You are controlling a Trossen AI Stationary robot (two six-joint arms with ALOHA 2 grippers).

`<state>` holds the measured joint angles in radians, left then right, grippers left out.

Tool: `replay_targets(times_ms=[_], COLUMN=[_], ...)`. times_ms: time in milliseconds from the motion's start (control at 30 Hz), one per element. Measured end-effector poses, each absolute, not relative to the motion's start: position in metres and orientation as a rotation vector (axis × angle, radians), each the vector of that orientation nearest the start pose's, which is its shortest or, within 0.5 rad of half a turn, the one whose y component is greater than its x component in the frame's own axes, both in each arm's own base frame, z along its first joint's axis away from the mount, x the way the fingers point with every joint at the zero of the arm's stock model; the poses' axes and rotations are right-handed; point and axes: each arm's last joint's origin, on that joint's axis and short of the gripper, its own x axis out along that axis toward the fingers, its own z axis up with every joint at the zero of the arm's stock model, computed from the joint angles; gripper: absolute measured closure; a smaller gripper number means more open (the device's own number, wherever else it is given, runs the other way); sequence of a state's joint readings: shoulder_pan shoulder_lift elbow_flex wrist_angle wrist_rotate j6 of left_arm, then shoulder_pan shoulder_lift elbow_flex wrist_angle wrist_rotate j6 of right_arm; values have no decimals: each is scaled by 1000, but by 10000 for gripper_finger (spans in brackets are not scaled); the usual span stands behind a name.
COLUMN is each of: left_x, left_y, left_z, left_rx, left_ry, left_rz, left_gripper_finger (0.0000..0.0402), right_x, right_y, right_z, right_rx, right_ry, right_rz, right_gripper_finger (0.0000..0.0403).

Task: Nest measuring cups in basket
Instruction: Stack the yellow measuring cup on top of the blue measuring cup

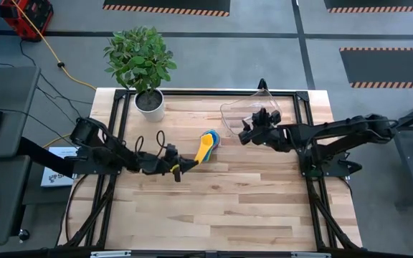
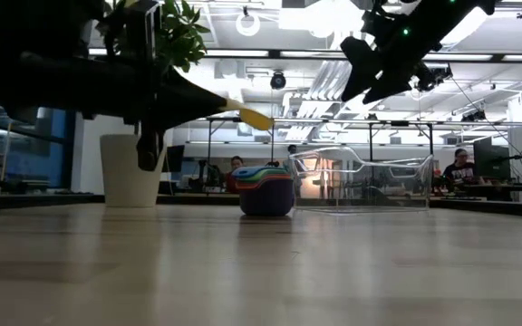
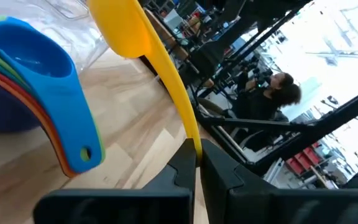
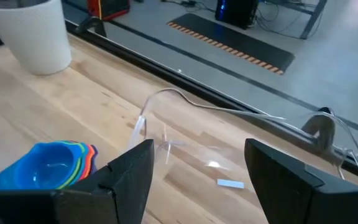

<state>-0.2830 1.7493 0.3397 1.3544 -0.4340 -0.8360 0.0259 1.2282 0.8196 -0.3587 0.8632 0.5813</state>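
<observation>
A yellow measuring cup (image 1: 204, 149) hangs in the air just left of a nested stack of measuring cups (image 1: 212, 136), with my left gripper (image 1: 184, 169) shut on it. The stack (image 2: 265, 188) has a light blue cup (image 3: 37, 62) on top. Its dark blue bottom cup stands on the table beside the clear basket (image 1: 253, 111). The basket (image 2: 361, 181) stands on the table at the far middle. My right gripper (image 1: 249, 133) hovers open above the basket's near left corner, with nothing between its fingers (image 4: 197, 180). My left gripper pinches the free end of the yellow cup's handle (image 3: 193, 144) between its two fingertips. The fingers lie level, come from the table's left and run along the handle. The cup is lifted clear of the table, with its bowl (image 3: 120, 28) sticking out ahead of the fingers.
A white pot (image 1: 150, 104) with a green plant stands at the far left of the table. The near half of the wooden table (image 1: 221, 215) is bare. People sit at desks in the room beyond the table's far edge.
</observation>
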Motion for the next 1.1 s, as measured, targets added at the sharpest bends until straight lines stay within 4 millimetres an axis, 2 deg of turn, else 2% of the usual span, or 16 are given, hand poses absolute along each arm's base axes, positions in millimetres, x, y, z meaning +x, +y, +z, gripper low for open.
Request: replay_targets(times_ms=[233,500,867,1100], left_x=[253,253,253,254], left_y=[-59,-60,-59,-58], left_z=[126,126,126,126], left_rx=[-868,-921,-886,-822], left_ry=[-19,-11,-9,35], left_rz=[166,141,142,55], left_gripper_finger=[402,401,401,401], right_x=[239,236,235,235], right_y=[-20,-24,-24,-23], right_z=[247,245,243,242], right_rx=[168,230,236,228], right_ry=[485,457,485,521], right_rz=[-998,-1074,-1065,-1022], right_gripper_finger=[160,160,160,160])
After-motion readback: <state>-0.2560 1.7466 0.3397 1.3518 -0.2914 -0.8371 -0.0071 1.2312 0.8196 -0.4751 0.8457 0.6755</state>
